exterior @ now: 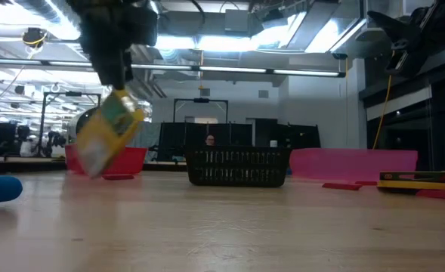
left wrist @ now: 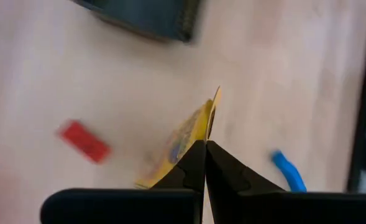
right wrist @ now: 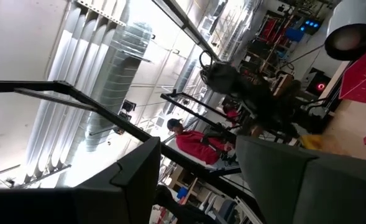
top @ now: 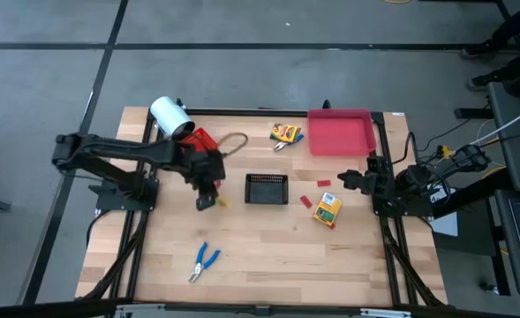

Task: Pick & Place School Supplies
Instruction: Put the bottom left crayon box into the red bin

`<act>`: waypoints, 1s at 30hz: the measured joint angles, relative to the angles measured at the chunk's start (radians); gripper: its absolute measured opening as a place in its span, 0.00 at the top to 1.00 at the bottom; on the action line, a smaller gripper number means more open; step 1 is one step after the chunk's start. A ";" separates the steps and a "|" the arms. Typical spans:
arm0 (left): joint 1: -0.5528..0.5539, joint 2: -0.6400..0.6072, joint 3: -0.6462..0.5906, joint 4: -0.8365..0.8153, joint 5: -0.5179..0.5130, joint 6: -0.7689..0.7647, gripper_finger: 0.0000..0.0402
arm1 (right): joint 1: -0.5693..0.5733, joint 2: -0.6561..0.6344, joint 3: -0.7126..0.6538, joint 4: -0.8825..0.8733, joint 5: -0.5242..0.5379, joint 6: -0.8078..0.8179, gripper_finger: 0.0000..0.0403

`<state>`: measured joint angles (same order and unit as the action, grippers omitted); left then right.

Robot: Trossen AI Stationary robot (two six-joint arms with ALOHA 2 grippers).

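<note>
Progress was slim: my left gripper (top: 206, 201) had pinched one yellow box (exterior: 107, 132) shut, lifted above mid-bench, left of the black basket (top: 266, 189). Right gripper (top: 348, 179), open, waited by the right edge. Pliers (top: 203, 262), red piece (top: 305, 201) remained loose.
</note>
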<state>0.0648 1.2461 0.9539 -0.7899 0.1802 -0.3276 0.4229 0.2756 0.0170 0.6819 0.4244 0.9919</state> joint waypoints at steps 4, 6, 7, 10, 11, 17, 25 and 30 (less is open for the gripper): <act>0.046 -0.072 0.000 -0.018 -0.205 -0.093 0.99 | 0.000 0.000 0.000 0.000 0.010 -0.002 0.47; 0.062 -0.102 0.000 -0.021 -0.306 -0.133 0.99 | 0.000 0.000 0.000 0.001 0.026 -0.004 0.47; 0.069 -0.115 0.000 -0.020 -0.351 -0.154 0.99 | 0.000 0.000 0.000 0.000 0.032 -0.005 0.47; 0.088 -0.146 0.001 -0.028 -0.473 -0.233 0.99 | 0.000 0.000 0.000 0.001 0.032 -0.006 0.47; 0.092 -0.155 0.001 -0.030 -0.508 -0.258 0.99 | 0.000 0.000 0.000 0.001 0.032 -0.006 0.47; 0.102 -0.185 0.001 -0.072 -0.683 -0.362 0.99 | 0.000 0.000 0.000 -0.001 0.054 -0.013 0.47; 0.103 -0.187 0.001 -0.248 -0.829 -0.412 0.99 | 0.000 0.000 0.000 -0.002 0.059 -0.014 0.47; 0.109 -0.187 0.001 -0.292 -0.854 -0.403 0.99 | 0.000 0.000 0.000 -0.005 0.078 -0.031 0.47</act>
<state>0.1740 1.0592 0.9546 -1.0821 -0.6740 -0.7307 0.4229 0.2756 0.0170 0.6769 0.5022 0.9611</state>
